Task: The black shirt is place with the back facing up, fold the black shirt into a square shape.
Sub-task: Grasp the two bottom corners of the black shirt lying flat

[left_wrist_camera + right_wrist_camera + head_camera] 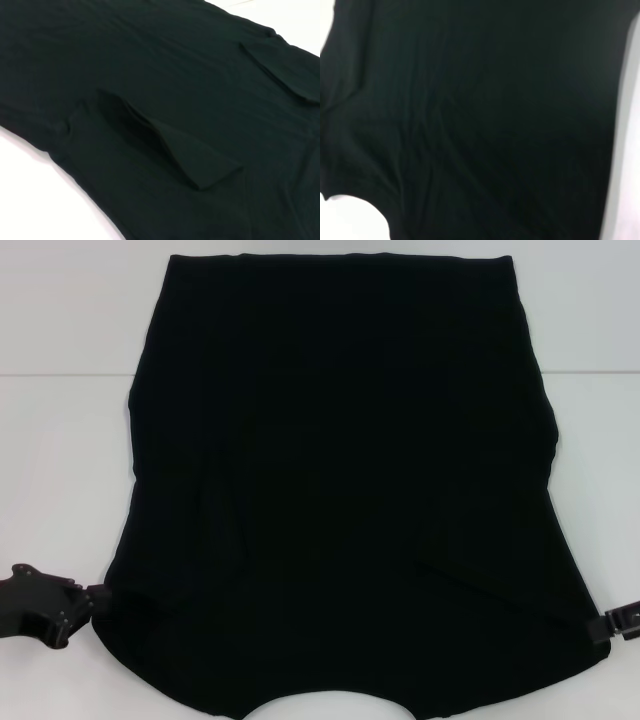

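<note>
The black shirt lies spread over the white table, plain side up, with no lettering showing. Its near edge curves between my two grippers. My left gripper is at the shirt's near left corner and is shut on the fabric edge. My right gripper is at the near right corner and is shut on the fabric there. The left wrist view shows the shirt with two sleeve flaps folded onto it. The right wrist view is filled by the shirt.
Bare white table shows to the left and right of the shirt. The shirt's far edge reaches the top of the head view.
</note>
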Available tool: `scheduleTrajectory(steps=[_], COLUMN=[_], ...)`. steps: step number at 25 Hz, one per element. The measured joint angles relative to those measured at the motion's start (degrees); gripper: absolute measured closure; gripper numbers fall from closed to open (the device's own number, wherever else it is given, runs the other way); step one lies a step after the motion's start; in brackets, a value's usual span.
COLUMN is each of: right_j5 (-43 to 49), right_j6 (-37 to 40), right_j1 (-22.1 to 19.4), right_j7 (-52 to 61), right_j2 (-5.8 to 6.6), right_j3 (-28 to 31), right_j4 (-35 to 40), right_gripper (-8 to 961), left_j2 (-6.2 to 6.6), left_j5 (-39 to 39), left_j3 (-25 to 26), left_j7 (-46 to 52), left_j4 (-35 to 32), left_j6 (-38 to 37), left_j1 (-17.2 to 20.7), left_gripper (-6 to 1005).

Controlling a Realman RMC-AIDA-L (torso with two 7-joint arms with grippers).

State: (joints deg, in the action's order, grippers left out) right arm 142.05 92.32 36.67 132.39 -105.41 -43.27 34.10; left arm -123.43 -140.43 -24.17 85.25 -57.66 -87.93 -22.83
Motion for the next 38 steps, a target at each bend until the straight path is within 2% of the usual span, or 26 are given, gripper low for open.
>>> scheduleTrajectory(steps=[4,20,31,38], right_j5=[0.56,3.24,3.05,3.06], right_j6=[-0.13,-0.55,-0.31,-0.75], right_j1=[-0.18,2.13,1.19,0.58], right_j7=[-0.02,0.51,0.63,0.72], right_j2=[-0.14,-2.75,-1.69,-1.57], right_j3=[-0.22,-0.16,1.51,1.47], right_j4=[0.00,0.04,1.53,1.53], right_gripper=[162,162,162,162], left_j2=[0.02,0.26,0.32,0.32], left_j5=[-0.01,-0.02,-0.02,-0.02], left_j3=[0.00,0.00,0.00,0.00], left_j7=[0.00,0.00,0.00,0.00], left_j4=[0.08,0.10,0.10,0.47], left_j6=[0.04,0.62,0.86,1.37], left_j1=[-0.14,-0.62,-1.05,-1.31], left_gripper=[999,999,999,998])
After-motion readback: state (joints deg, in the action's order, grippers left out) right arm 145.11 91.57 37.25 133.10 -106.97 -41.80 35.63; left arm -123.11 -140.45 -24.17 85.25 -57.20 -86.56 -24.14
